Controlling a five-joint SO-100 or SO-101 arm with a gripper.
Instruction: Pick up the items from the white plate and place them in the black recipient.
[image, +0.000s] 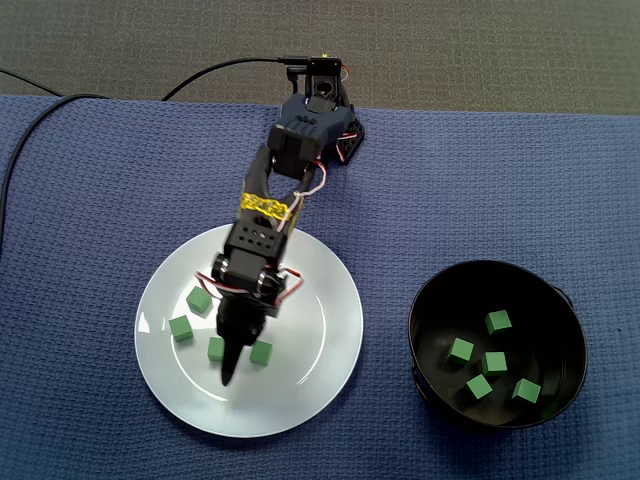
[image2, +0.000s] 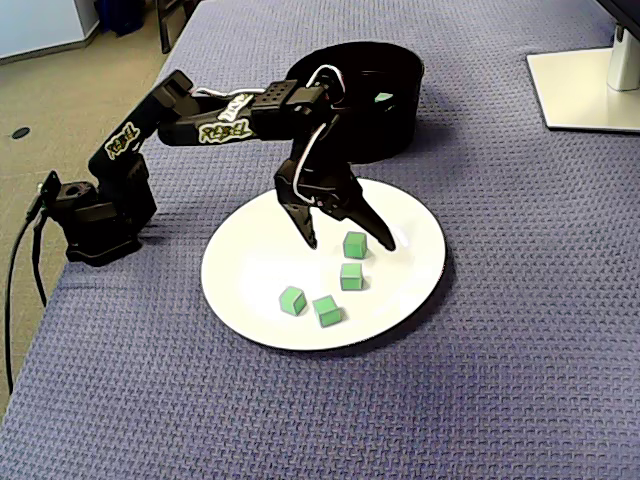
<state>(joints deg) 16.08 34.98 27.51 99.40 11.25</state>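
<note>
Blue cloth surface, white plate with the black bowl to its right in a fixed view, my hand down over the plate, spread wide and gripping nothing, four green cubes on the plate, five more in the bowl.

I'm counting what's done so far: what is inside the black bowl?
Five green cubes lie inside the black bowl in a fixed view. In a fixed view its wall and the arm hide all but one green patch.
</note>
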